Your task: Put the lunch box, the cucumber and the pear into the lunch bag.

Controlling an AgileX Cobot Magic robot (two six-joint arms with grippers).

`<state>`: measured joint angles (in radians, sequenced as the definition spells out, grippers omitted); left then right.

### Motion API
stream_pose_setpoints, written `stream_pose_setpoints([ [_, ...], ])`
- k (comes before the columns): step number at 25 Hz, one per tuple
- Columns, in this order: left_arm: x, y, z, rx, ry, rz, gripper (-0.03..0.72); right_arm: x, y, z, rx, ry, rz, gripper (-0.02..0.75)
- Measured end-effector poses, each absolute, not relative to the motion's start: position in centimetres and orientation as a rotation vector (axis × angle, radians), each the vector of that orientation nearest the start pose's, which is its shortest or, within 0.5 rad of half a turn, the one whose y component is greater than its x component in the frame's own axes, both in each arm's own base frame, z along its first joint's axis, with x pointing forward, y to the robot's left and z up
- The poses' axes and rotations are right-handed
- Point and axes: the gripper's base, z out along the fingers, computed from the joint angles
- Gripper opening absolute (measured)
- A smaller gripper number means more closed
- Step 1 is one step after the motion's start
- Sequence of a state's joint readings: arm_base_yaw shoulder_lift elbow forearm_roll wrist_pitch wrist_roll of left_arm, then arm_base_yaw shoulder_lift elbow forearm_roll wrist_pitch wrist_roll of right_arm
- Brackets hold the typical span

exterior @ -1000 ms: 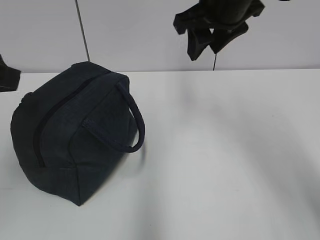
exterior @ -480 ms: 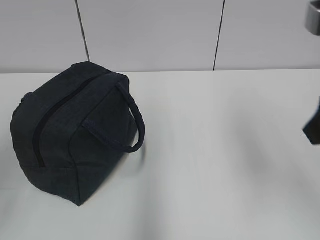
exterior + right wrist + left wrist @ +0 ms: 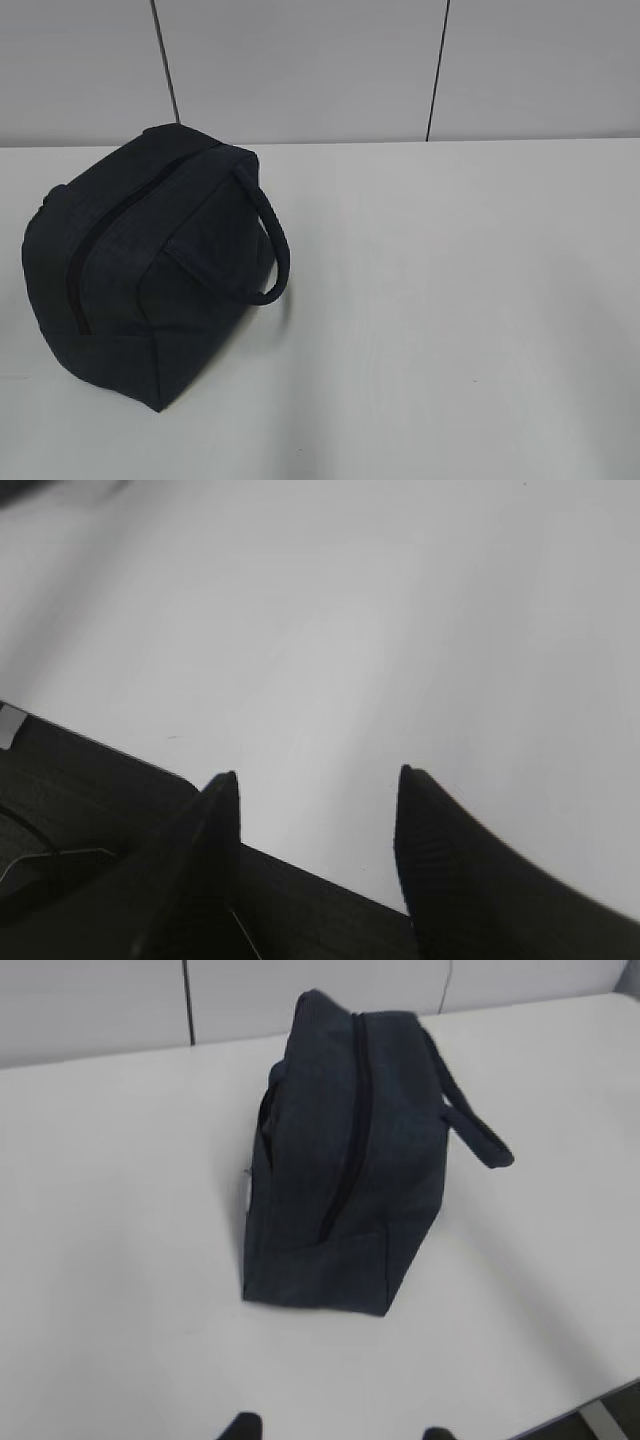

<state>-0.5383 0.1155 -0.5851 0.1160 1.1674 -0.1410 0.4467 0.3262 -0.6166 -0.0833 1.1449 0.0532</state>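
Note:
The dark navy lunch bag stands on the white table at the left, zipper closed, loop handle drooping to its right. It also shows in the left wrist view, well ahead of my left gripper, whose two fingertips stand apart and empty at the frame's bottom edge. My right gripper is open and empty over the table's edge. Neither gripper shows in the exterior view. The lunch box, the cucumber and the pear are out of view.
The white table stretches to the right of the bag. A grey panelled wall runs behind it. In the right wrist view the table's edge drops to a dark area below.
The right arm, above the table's back a second ago, swung right and left the exterior view. The left arm's dark part at the left edge also went. The bag has not moved.

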Motion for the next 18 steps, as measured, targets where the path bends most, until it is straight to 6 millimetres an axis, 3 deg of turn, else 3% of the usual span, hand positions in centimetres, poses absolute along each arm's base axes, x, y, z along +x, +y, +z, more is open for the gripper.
stream_pose_setpoints([
  [4, -1.0, 1.5, 28.3, 0.44, 2.05, -0.284, 0.301, 1.5, -0.1, 28.3, -0.442, 2.229, 0.155, 0.396],
  [7, -0.8, 1.2, 28.2, 0.452, 2.021, -0.294, 0.299, 0.7, -0.5, 27.3, -0.432, 2.196, 0.153, 0.395],
  [18, -0.8, 1.1, 28.0, 0.517, 2.001, -0.275, 0.276, -0.2, -1.1, 27.1, -0.495, 2.101, 0.119, 0.395],
])
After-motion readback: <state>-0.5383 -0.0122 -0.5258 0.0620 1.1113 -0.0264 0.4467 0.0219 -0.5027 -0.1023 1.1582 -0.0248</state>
